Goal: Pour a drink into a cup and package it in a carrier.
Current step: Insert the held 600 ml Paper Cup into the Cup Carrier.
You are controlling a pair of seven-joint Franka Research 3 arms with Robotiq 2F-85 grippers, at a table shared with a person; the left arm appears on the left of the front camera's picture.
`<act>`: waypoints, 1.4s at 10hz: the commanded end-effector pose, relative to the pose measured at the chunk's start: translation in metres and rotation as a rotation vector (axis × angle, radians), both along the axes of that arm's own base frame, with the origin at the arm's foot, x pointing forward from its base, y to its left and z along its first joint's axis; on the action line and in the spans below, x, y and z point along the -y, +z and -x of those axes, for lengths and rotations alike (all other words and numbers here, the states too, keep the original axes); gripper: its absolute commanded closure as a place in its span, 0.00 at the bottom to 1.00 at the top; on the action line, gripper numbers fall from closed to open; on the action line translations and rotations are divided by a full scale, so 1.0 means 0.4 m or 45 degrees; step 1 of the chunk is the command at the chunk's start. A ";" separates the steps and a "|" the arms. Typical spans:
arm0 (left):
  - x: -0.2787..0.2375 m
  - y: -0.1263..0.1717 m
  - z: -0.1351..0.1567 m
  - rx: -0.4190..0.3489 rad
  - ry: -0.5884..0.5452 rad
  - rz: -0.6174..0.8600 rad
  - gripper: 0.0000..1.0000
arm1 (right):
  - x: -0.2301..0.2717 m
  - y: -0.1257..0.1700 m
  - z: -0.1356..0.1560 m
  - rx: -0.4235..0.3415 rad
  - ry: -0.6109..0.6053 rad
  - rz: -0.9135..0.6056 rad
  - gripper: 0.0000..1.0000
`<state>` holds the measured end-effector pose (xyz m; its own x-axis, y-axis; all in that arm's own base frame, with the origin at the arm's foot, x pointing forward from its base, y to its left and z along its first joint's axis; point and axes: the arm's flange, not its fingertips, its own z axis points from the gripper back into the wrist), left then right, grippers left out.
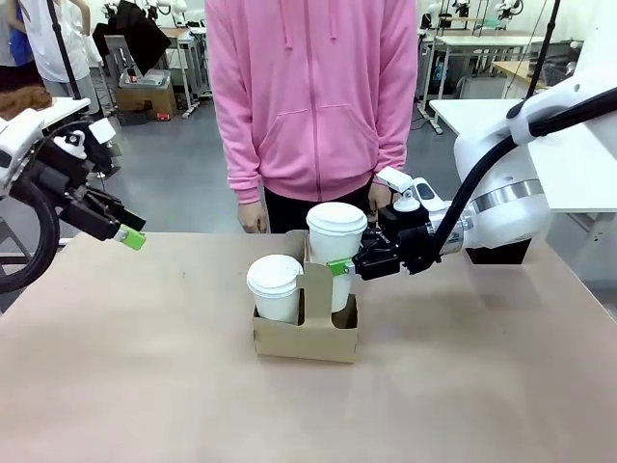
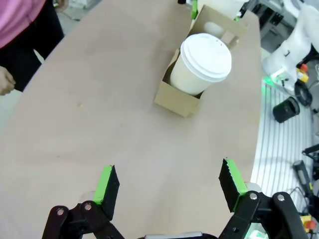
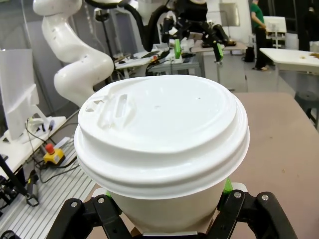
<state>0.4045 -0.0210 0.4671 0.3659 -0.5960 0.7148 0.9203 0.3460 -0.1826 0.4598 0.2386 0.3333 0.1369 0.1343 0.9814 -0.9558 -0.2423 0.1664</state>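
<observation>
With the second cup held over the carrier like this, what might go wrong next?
1. The right tool grips the held cup by its side wall; squeezing could dent it or loosen its lid.
2. The cup stands higher than the seated cup. If it is off the hole, it may catch the handle tab and tilt.
3. A snag could shift the carrier.
</observation>
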 end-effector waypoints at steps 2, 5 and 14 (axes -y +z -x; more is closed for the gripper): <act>-0.034 -0.038 -0.004 0.007 -0.015 0.069 0.00 | 0.007 -0.027 0.001 0.030 0.052 0.003 0.20; -0.041 -0.036 -0.005 -0.019 0.002 0.029 0.00 | 0.014 -0.073 0.001 0.019 0.091 0.022 0.20; -0.041 -0.036 -0.005 -0.019 0.002 0.029 0.00 | 0.026 -0.187 0.004 0.102 0.161 0.040 0.00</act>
